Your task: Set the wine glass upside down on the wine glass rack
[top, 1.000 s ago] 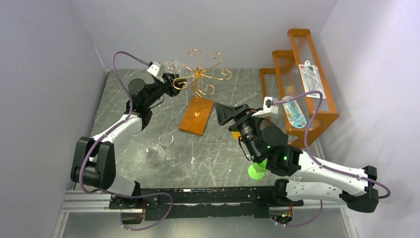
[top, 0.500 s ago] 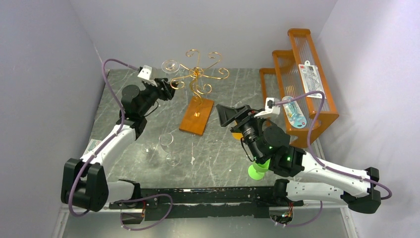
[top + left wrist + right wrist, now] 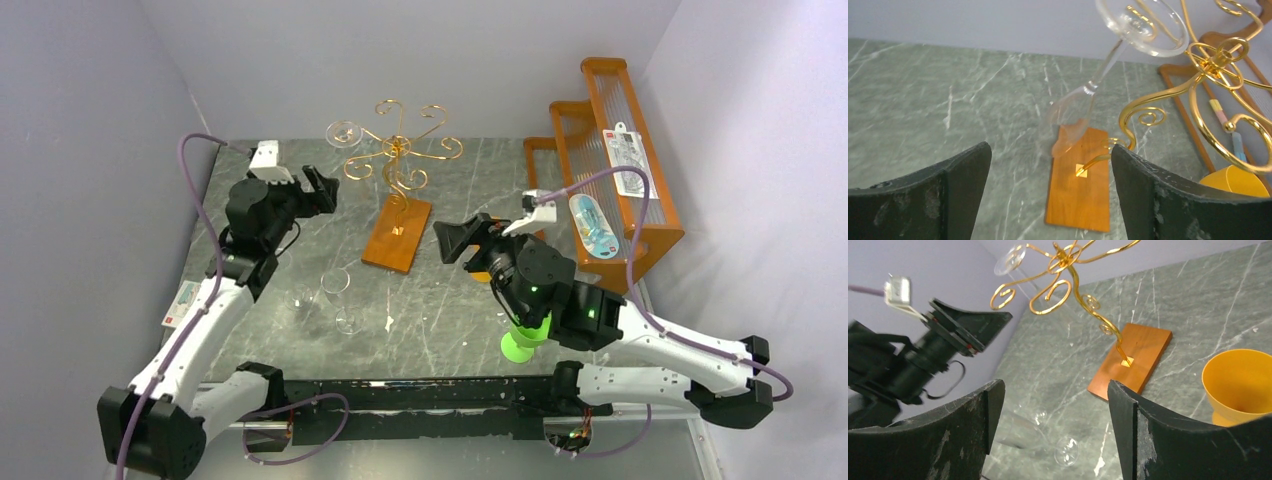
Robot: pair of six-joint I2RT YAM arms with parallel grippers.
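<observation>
The wine glass rack point(image 3: 400, 160) is a gold wire tree on an orange-brown wooden base point(image 3: 398, 232). A clear wine glass point(image 3: 345, 133) hangs upside down from its left scroll arm. In the left wrist view its foot point(image 3: 1143, 25) rests in the curl and its bowl point(image 3: 1068, 125) hangs below. My left gripper point(image 3: 320, 190) is open and empty, left of the rack and apart from the glass; in its wrist view point(image 3: 1049, 150) the base point(image 3: 1080, 185) shows between the jaws. My right gripper point(image 3: 455, 238) is open and empty, right of the base.
More clear glassware point(image 3: 335, 290) lies on the table in front of the rack; it also shows in the right wrist view point(image 3: 1038, 432). A yellow cup point(image 3: 1240, 385) stands near the base. An orange stepped shelf point(image 3: 610, 170) stands at the right. A green object point(image 3: 518, 345) sits under the right arm.
My left gripper has let go of the wine glass, which now hangs on the rack's left arm, and has pulled back to the left. The right gripper shifted slightly.
</observation>
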